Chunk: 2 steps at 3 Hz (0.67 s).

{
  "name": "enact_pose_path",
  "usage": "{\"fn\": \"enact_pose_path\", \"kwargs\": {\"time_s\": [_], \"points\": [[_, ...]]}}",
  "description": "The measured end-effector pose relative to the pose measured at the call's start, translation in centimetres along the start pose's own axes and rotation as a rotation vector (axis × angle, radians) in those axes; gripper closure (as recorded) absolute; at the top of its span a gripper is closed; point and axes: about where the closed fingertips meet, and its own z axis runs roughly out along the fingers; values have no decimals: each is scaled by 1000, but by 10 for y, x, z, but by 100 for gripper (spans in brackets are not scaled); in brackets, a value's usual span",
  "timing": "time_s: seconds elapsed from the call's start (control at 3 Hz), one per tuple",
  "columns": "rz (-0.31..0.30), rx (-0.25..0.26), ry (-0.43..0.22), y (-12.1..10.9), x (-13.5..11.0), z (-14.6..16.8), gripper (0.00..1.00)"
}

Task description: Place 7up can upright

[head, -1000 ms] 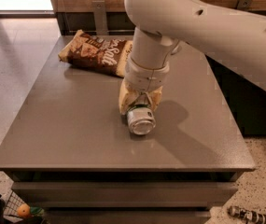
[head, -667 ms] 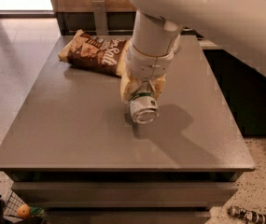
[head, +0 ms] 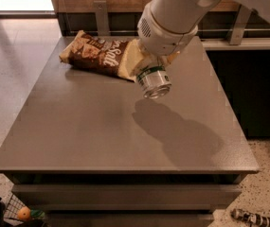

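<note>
Arm (head: 177, 13) angled down, gripper (head: 152, 65) above table (head: 92, 131), jaws seemingly around tilted 7up can (head: 154, 81)

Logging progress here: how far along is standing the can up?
Done: the gripper grips the can, clear of the table, casting a shadow. In hand: the can hangs tilted in mid-air. Left: turn it upright, set it down, release.

Shiny metal 7up can (head: 154, 81) in the smooth end effector (head: 151, 69) above matt table (head: 77, 126).
</note>
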Motion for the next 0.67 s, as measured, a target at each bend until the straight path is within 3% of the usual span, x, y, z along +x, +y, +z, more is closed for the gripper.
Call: {"fn": "enact_pose_path", "kwargs": {"time_s": [0.33, 0.67], "points": [[-110, -58, -133, 0, -12, -17, 100], [-145, -176, -259, 3, -19, -24, 100]]}}
